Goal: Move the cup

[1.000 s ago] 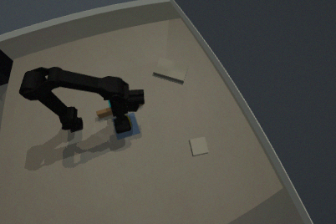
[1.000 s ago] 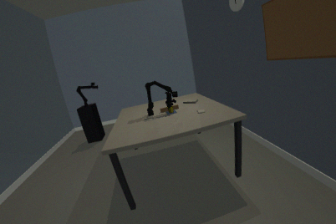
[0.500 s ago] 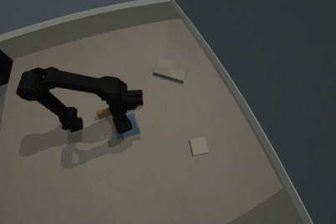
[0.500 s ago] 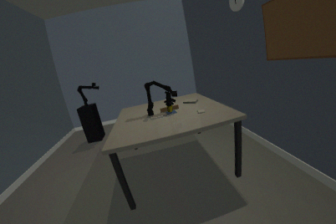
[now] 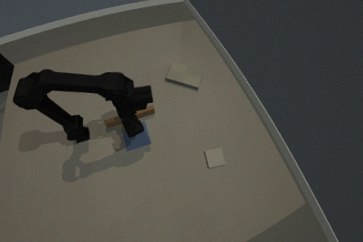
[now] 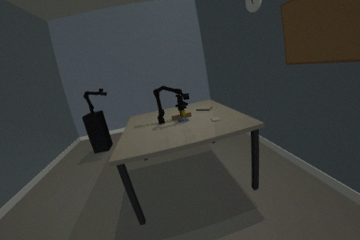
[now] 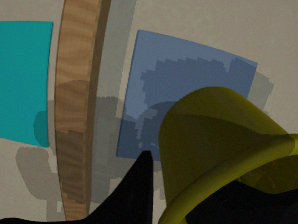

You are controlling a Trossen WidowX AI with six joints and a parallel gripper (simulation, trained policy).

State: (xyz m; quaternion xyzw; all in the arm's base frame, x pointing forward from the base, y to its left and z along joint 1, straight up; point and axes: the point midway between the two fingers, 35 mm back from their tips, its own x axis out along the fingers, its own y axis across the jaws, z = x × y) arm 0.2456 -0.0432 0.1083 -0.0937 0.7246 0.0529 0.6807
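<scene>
Shadows dapple the desk (image 5: 181, 195) (image 6: 192, 135) (image 7: 240, 20). My pincer (image 5: 134, 133) (image 6: 183, 109) grips the yellow cup's (image 6: 183, 113) (image 7: 210, 125) wall, near the blue pad (image 5: 138, 143) (image 6: 184, 120) (image 7: 180, 55).

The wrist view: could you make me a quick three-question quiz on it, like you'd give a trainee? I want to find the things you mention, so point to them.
1. True or false: the wooden bar (image 7: 75, 105) lies between the teal pad (image 7: 25, 82) and the blue pad (image 7: 150, 55).
2. Which thing is the gripper shut on?
A) the wooden bar
B) the yellow cup (image 7: 210, 120)
C) the teal pad
3. Fill in the blank: the pad partly hidden behind the cup in this view is ____.

Key: 1. true; 2. B; 3. blue
</scene>
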